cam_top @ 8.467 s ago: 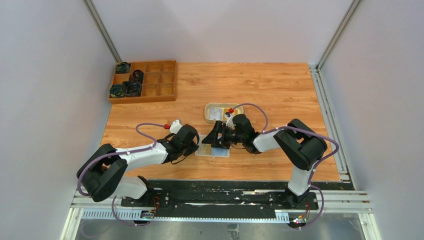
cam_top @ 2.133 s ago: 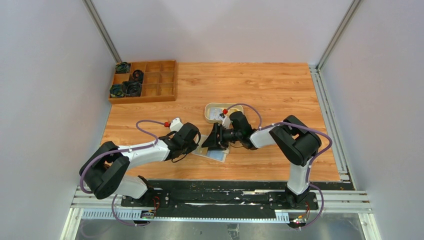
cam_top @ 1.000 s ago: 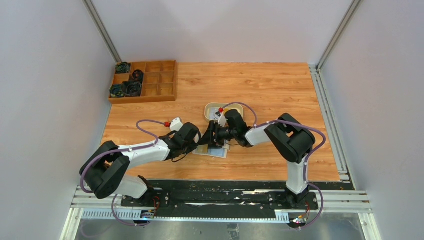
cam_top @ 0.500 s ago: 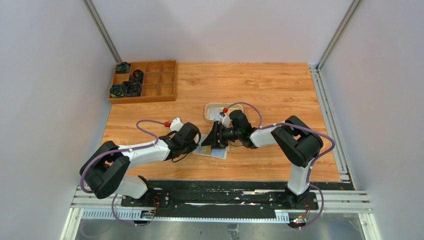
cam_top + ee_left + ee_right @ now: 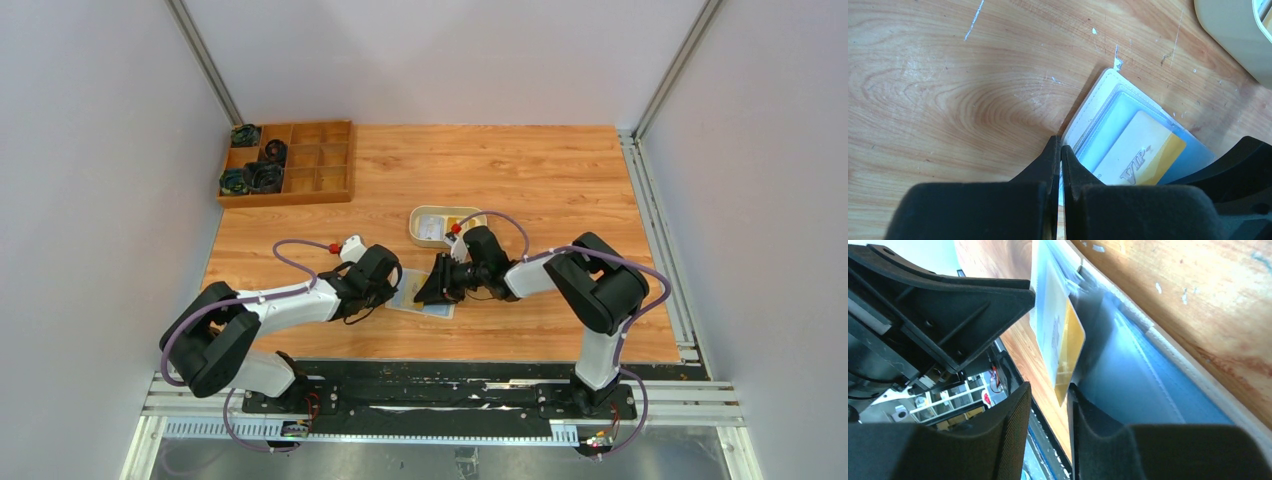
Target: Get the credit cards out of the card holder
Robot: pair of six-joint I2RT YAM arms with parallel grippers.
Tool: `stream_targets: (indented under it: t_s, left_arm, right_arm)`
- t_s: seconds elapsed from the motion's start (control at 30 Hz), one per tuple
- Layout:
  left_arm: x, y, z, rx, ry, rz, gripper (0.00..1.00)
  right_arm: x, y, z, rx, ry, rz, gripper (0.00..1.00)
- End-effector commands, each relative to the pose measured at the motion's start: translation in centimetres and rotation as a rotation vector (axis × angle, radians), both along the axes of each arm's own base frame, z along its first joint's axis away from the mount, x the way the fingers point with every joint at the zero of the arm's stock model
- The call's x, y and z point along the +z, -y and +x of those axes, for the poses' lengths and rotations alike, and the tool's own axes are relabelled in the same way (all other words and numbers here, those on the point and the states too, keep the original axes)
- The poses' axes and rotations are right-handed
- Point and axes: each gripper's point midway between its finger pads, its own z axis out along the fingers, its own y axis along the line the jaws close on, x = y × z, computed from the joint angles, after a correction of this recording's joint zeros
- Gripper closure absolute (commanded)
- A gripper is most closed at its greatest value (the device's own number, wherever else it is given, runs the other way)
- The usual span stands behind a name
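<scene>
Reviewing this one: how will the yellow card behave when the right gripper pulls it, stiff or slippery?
Likely stiff: the yellow card looks flat where it leaves the card holder. Probably slippery: thin, smooth, only a corner inside the right gripper. The holder might drag along, though the left gripper rests on its edge.

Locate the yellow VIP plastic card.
Left wrist view, right of centre: the yellow VIP plastic card sits in the open light-blue card holder's clear pocket, beside the left gripper's shut jaws.

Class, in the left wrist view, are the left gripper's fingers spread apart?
No: the left gripper has its two fingers pressed together, tips at the cream edge of the card holder.
</scene>
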Motion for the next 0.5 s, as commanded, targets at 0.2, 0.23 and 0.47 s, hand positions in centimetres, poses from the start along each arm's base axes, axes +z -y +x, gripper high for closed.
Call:
stream_targets:
  t_s: [0.2,0.23,0.47]
  left_arm:
    - [-1.42,-0.68,-1.14,-0.012,-0.058,0.051,1.00]
    - [-1.38,-0.67,-1.12,-0.012,-0.057,0.049,1.00]
    - [-1.46,-0.67,-1.16,-0.013,-0.060,0.050,1.00]
  right_arm:
    - [-0.96,0.85,0.23,-0.013,-0.006,-0.019,0.88]
    - [-0.95,0.87,0.19,-0.012,-0.006,-0.019,0.89]
    - [-1.01,1.73,-0.23,-0.005,-0.010,-0.036,1.00]
